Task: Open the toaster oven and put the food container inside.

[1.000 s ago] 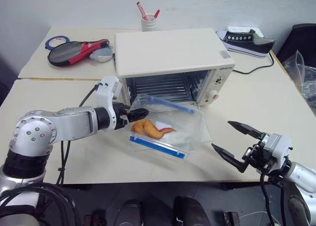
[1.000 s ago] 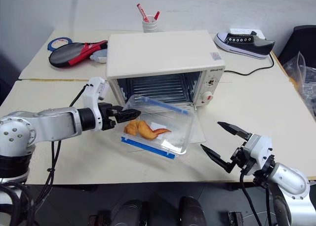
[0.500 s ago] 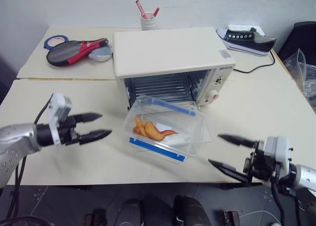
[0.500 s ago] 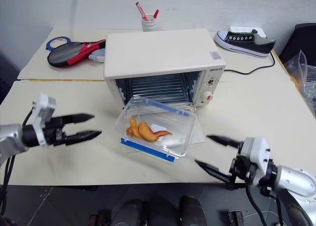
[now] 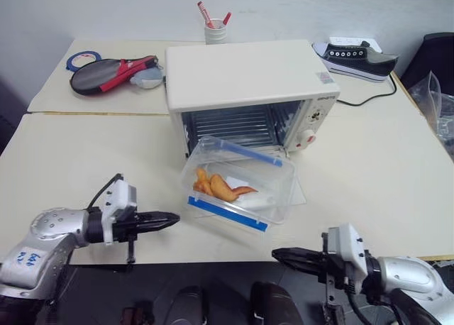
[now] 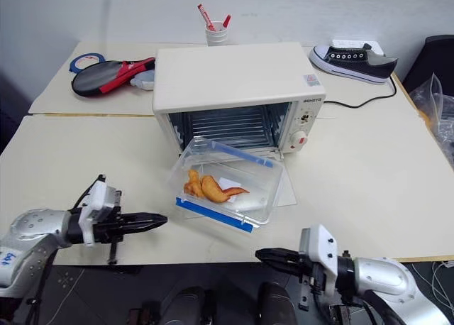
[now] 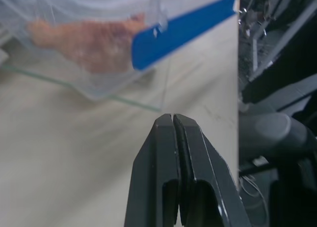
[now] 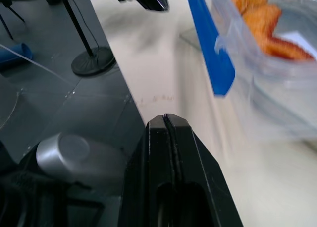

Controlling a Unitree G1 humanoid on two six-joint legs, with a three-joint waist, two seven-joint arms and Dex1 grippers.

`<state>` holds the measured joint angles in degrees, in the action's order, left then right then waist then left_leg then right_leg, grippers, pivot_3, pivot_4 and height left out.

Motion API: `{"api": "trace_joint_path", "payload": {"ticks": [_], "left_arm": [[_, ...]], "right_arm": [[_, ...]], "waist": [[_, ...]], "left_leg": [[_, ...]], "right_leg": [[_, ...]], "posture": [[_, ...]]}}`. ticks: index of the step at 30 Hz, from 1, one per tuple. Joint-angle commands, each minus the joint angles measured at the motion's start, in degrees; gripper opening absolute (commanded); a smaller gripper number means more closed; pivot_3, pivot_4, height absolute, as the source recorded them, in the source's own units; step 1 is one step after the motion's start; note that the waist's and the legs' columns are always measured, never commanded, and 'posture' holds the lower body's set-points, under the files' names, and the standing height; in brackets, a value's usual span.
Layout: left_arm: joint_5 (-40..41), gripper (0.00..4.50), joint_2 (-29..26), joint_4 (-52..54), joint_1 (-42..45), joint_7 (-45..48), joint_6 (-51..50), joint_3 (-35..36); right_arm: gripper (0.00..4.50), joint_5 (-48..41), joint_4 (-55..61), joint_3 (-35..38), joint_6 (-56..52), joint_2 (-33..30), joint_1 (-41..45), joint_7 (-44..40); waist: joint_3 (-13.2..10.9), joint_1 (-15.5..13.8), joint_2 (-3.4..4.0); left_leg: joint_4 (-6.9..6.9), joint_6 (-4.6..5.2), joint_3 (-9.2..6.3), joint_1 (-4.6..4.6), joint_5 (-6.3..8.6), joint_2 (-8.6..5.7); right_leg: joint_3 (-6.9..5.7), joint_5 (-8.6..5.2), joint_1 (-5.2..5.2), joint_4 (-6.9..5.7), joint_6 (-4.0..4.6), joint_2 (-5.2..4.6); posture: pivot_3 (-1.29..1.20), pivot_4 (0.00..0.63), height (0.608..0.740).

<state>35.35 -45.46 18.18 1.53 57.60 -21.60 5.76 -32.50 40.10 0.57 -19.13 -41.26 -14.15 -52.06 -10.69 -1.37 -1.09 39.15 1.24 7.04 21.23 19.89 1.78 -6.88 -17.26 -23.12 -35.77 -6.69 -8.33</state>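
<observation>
A: Item one, the container?

B: Container [image 5: 237, 183], clear plastic with blue clips, fried pieces inside. It rests tilted on the oven's lowered glass door, its far edge at the mouth of the oven, its near blue clip toward me. Not inside the oven.

A: The oven [image 5: 250, 91]?

B: Cream-white, mid-table, door down flat on the table [image 5: 369, 169], wire rack showing, knobs on its right side.

A: Your left gripper [image 5: 170, 218]?

B: Low at the near edge of the table, left of the container and apart from it. My fingers are pressed together, tips pointing right toward the near blue clip. Nothing between them.

A: Your right gripper [image 5: 279, 253]?

B: Just off the near table edge, nearer than the container, tips pointing left. Fingers pressed together as well, nothing in them. From my right wrist the blue clip lies ahead, and the tip of my left gripper beyond it.

A: Other stock on the table?

B: Far left: a paddle [image 5: 106, 72] with a red handle, a roll of blue tape [image 5: 78, 58] beside it. Behind the oven: a white cup [image 5: 214, 31] with red pens. Far right: a black-and-white shoe [image 5: 357, 57], and a black cord [image 5: 369, 98] running toward the oven.
</observation>
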Motion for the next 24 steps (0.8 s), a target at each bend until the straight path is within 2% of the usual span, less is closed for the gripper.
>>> {"api": "trace_joint_path", "payload": {"ticks": [1,10,24], "left_arm": [[-0.32,0.02,2.15,4.68,0.72,-2.79,-1.17,-1.75],[-5.91,0.02,9.01,5.38,3.37,-10.68,-1.44,-5.53],[-13.29,0.02,21.82,-5.00,15.61,-21.81,0.77,-7.38]], "right_arm": [[0.00,-0.80,-0.08,-0.15,-2.13,2.30,3.96,4.11],[0.00,3.32,-8.23,0.46,-1.65,2.95,13.95,6.39],[0.00,14.67,-31.69,-3.54,9.51,11.38,33.73,7.23]], "waist": [[0.01,0.12,-0.01],[0.01,0.04,-0.01],[0.01,0.21,-0.01]], "left_leg": [[0.01,0.01,0.00,0.01,-0.01,0.00],[0.04,0.08,0.00,0.00,-0.05,-0.02],[0.06,0.10,-0.02,0.04,-0.13,-0.03]], "right_leg": [[0.00,0.00,0.00,-0.02,-0.01,0.00],[-0.03,0.01,0.06,0.02,-0.03,0.00],[-0.14,0.04,0.11,0.00,-0.08,0.02]], "posture": [[0.00,0.150,0.740],[0.00,0.150,0.740],[0.00,0.150,0.740]]}}
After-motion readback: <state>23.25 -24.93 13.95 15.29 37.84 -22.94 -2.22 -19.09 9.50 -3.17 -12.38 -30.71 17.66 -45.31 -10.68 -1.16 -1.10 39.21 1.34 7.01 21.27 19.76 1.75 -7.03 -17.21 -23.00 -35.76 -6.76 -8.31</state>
